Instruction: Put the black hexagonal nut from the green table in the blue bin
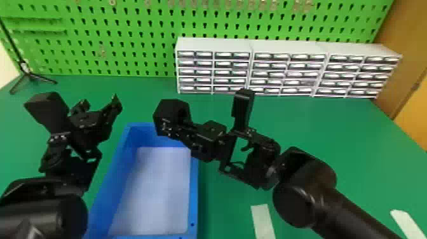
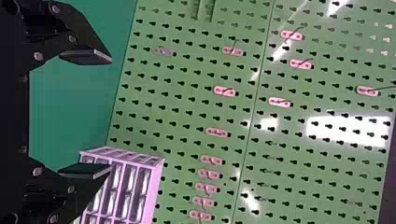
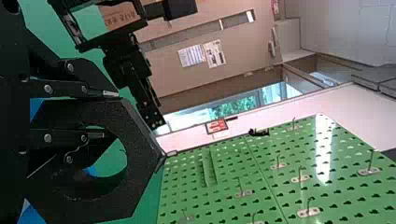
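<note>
Above the far end of the blue bin (image 1: 194,197), we list one black hexagonal nut (image 1: 168,109), gripped by the right gripper (image 1: 174,123); one left gripper (image 1: 99,104), fingers spread; three drawer units (image 1: 214,44); two pale strips (image 1: 263,222); two printed sheets (image 3: 191,55).

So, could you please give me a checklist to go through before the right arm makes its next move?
1. Nut gripped: ok; the right gripper is shut on the wall of the black hexagonal nut, one finger through its hole.
2. Nut inside the blue bin: not ok; it is held up in the air.
3. Nut lined up for release: cannot tell; it appears at the bin's far right corner, but its height hides whether it would drop inside.
4. Room in the bin: ok; nothing lies on the pale floor that shows.
5. Left gripper out of the way: ok; open, holding nothing, left of the nut.
</note>
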Robot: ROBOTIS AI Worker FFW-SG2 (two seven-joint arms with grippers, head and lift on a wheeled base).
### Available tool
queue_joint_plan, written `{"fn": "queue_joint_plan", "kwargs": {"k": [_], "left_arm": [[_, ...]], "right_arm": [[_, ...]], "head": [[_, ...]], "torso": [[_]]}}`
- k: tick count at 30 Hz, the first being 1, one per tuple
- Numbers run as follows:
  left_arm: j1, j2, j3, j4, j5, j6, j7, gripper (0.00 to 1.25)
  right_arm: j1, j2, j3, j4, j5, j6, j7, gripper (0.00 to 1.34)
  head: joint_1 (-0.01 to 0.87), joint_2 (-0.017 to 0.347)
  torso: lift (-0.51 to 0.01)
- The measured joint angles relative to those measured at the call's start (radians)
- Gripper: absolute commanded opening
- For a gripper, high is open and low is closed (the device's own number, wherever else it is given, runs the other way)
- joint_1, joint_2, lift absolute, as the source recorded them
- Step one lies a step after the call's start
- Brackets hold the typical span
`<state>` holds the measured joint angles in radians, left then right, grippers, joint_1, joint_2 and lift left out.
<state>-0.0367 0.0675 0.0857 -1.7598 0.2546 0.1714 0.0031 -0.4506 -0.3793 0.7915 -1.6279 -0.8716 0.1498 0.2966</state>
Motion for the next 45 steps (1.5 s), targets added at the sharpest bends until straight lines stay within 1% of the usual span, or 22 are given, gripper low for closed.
{"fn": "queue_joint_plan", "kwargs": {"k": [3, 4, 6, 8, 9, 11, 12, 21, 29, 32, 36, 38, 45], "left_arm": [[0.000, 0.000, -0.001, 0.001, 0.000, 0.000, 0.000, 0.81], [0.000, 0.000, -0.002, 0.002, 0.000, 0.000, 0.000, 0.81], [-0.001, 0.000, -0.002, 0.003, 0.000, 0.000, 0.000, 0.81], [-0.002, 0.000, -0.003, 0.003, 0.000, 0.000, 0.000, 0.81], [-0.003, 0.000, -0.003, 0.003, 0.000, 0.000, 0.000, 0.81], [-0.003, 0.000, -0.003, 0.003, 0.000, 0.000, 0.000, 0.81], [-0.003, 0.000, -0.003, 0.003, 0.000, 0.000, 0.000, 0.81], [-0.003, 0.000, -0.003, 0.005, 0.000, -0.001, 0.000, 0.81], [-0.004, 0.000, -0.004, 0.005, 0.000, 0.000, 0.000, 0.81], [-0.005, 0.000, -0.004, 0.005, 0.000, 0.000, 0.000, 0.81], [-0.005, 0.000, -0.005, 0.007, 0.000, 0.000, 0.000, 0.81], [-0.006, 0.000, -0.006, 0.007, 0.000, -0.001, 0.000, 0.81], [-0.006, 0.000, -0.005, 0.008, 0.003, -0.001, 0.000, 0.81]], "right_arm": [[-0.009, -0.002, 0.013, 0.000, -0.006, 0.008, 0.002, 0.29], [-0.011, -0.002, 0.016, 0.000, -0.007, 0.011, 0.003, 0.32], [-0.016, -0.003, 0.021, 0.000, -0.010, 0.020, 0.004, 0.57], [-0.019, -0.004, 0.024, 0.000, -0.013, 0.028, 0.004, 0.86], [-0.020, -0.004, 0.025, 0.000, -0.016, 0.032, 0.004, 0.96], [-0.022, -0.004, 0.025, 0.000, -0.018, 0.038, 0.004, 1.11], [-0.023, -0.004, 0.025, 0.000, -0.019, 0.041, 0.004, 1.14], [-0.023, -0.004, 0.023, 0.000, -0.023, 0.062, 0.004, 1.14], [-0.031, -0.004, 0.024, 0.003, -0.038, 0.096, 0.004, 1.09], [-0.038, -0.004, 0.024, 0.007, -0.056, 0.143, -0.001, 1.07], [-0.047, 0.000, 0.003, 0.016, -0.104, 0.271, -0.038, 1.05], [-0.049, 0.002, -0.006, 0.020, -0.116, 0.309, -0.044, 1.05], [-0.049, 0.001, -0.015, 0.023, -0.123, 0.339, -0.045, 1.05]], "head": [[0.692, 0.008], [0.692, 0.008], [0.692, 0.008], [0.692, 0.008], [0.692, 0.008], [0.692, 0.008], [0.692, 0.008], [0.692, 0.008], [0.692, 0.008], [0.692, 0.008], [0.692, 0.008], [0.692, 0.008], [0.692, 0.008]], "torso": [[-0.097], [-0.097], [-0.097], [-0.097], [-0.097], [-0.097], [-0.097], [-0.097], [-0.097], [-0.097], [-0.097], [-0.097], [-0.097]]}}
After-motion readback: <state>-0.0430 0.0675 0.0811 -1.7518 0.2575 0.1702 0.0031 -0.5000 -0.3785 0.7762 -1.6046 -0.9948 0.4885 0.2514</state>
